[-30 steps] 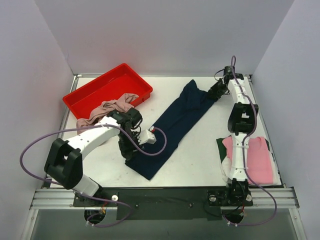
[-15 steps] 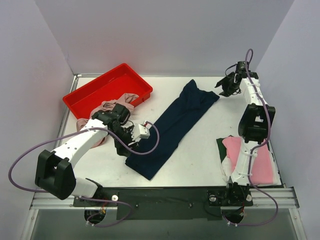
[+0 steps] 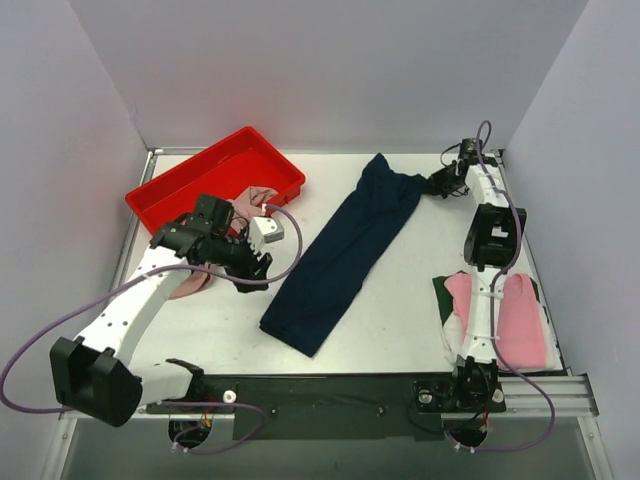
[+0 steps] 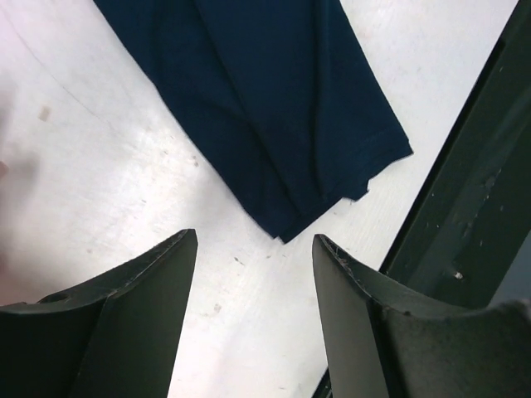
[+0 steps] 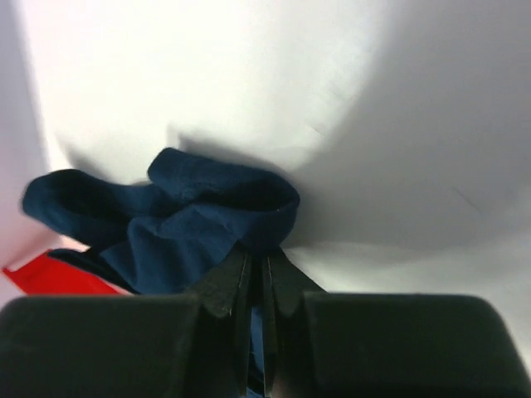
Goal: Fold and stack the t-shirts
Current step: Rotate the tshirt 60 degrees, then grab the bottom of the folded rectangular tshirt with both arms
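Note:
The dark navy t-shirt (image 3: pixel 340 255) lies as a long diagonal strip from the far middle of the table toward the front. My right gripper (image 3: pixel 433 185) is shut on its far right corner, where the navy cloth (image 5: pixel 182 215) bunches in front of the closed gripper (image 5: pixel 257 253). My left gripper (image 3: pixel 250 270) hangs open and holds nothing, just left of the strip, with the shirt's near end (image 4: pixel 282 108) ahead of it (image 4: pixel 253 315). The bright pink t-shirt (image 3: pixel 520 320) rests folded at the front right. The beige-pink t-shirt (image 3: pixel 255 195) spills from the tray, partly hidden by my left arm.
A red plastic tray (image 3: pixel 215 160) stands at the far left, and its corner (image 5: pixel 50 278) shows behind the navy cloth. Dark green cloth (image 3: pixel 440 290) lies under the pink shirt. The black front rail (image 4: pixel 465 207) runs close to the shirt's near end. White walls enclose the table.
My left gripper lifted off the navy shirt's near edge and opened wider. My right gripper opened, lifted, then came down and shut on the far corner again.

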Available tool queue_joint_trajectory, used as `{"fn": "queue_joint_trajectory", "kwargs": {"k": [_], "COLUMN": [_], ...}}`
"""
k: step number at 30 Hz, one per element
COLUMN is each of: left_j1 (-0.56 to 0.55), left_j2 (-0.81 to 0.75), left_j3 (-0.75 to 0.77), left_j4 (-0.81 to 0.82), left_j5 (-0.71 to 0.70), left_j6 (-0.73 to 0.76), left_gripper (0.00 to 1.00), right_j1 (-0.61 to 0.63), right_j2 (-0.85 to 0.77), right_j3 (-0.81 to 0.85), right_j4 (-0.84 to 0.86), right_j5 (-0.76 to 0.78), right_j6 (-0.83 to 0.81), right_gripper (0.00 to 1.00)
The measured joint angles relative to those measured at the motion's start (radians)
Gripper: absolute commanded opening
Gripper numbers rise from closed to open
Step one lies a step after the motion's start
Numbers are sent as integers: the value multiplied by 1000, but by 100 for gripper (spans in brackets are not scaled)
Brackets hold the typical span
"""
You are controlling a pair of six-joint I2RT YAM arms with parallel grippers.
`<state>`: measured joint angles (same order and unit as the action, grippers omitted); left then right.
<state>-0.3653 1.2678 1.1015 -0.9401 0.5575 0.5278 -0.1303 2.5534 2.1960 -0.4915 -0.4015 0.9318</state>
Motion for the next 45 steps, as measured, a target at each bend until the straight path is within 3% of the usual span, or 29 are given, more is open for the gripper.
{"fn": "queue_joint_trajectory", "kwargs": {"k": [2, 3, 5, 6, 9, 11, 15, 20, 24, 27, 31, 35, 39, 42, 45], "left_j1": [1, 1, -3, -10, -69, -117, -159, -194, -229, -263, -291, -304, -318, -322, -322], "left_j2": [-38, -52, -79, -85, -82, -68, -28, 13, 13, -19, -84, -105, -126, -140, -156], "left_j3": [31, 38, 36, 23, -60, -125, -204, -298, -392, -427, -476, -508, -541, -558, -581], "left_j4": [3, 6, 9, 18, 60, 84, 125, 259, 330, 362, 414, 460, 492, 500, 516], "left_j5": [9, 20, 57, 72, 74, 61, 29, -42, -87, -102, -111, -113, -115, -115, -115], "left_j6": [12, 25, 68, 89, 142, 178, 297, 459, 539, 564, 578, 575, 563, 559, 550], "left_gripper": [68, 68, 68, 68, 68, 69, 71, 72, 73, 73, 73, 72, 69, 64, 60], "right_j1": [0, 0, -2, -2, -8, -14, -23, 17, 208, 417, 647, 815, 887, 914, 919], "right_j2": [47, 80, 162, 194, 197, 128, -85, -510, -906, -1074, -1112, -1087, -1044, -985, -921], "right_j3": [63, 106, 216, 254, 220, 106, -142, -534, -862, -1046, -1220, -1291, -1297, -1304, -1330], "right_j4": [60, 98, 188, 233, 344, 380, 282, 159, 92, 37, -50, -57, -3, 58, 101], "right_j5": [-24, -43, -84, -99, -150, -163, -134, 41, 152, 177, 196, 184, 165, 131, 104], "right_j6": [27, 43, 79, 98, 119, 108, -13, -170, -250, -273, -246, -188, -137, -111, -96], "right_gripper": [0, 5, 39, 48, 59, 62, 63, 62, 59, 59, 59, 58, 54, 48, 25]}}
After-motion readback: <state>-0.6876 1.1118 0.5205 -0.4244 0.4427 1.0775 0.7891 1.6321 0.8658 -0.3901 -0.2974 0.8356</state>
